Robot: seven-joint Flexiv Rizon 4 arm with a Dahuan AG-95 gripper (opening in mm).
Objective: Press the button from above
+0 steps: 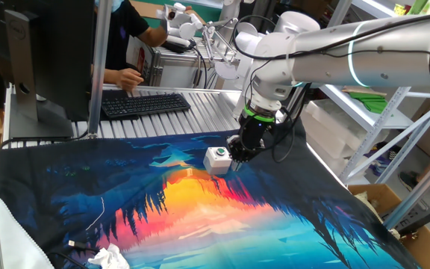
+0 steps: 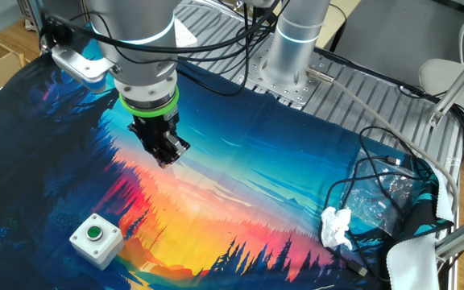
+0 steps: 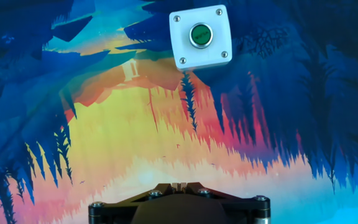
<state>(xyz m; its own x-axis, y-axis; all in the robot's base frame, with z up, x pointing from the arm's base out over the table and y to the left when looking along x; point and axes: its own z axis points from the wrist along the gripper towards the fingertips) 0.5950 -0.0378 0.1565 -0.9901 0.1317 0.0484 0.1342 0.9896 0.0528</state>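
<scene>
The button is a white box with a round green cap, standing upright on the colourful sunset cloth. It shows in one fixed view and in the other fixed view near the cloth's front left. My gripper hangs above the cloth, off to one side of the button and not touching it. In the hand view the fingertips meet at the bottom edge, shut with nothing between them, and the button lies well ahead of them.
A crumpled white tissue and a tangle of black cables lie at the cloth's right end. A keyboard and monitor stand on the slatted table behind, with a person's hand just behind the keyboard.
</scene>
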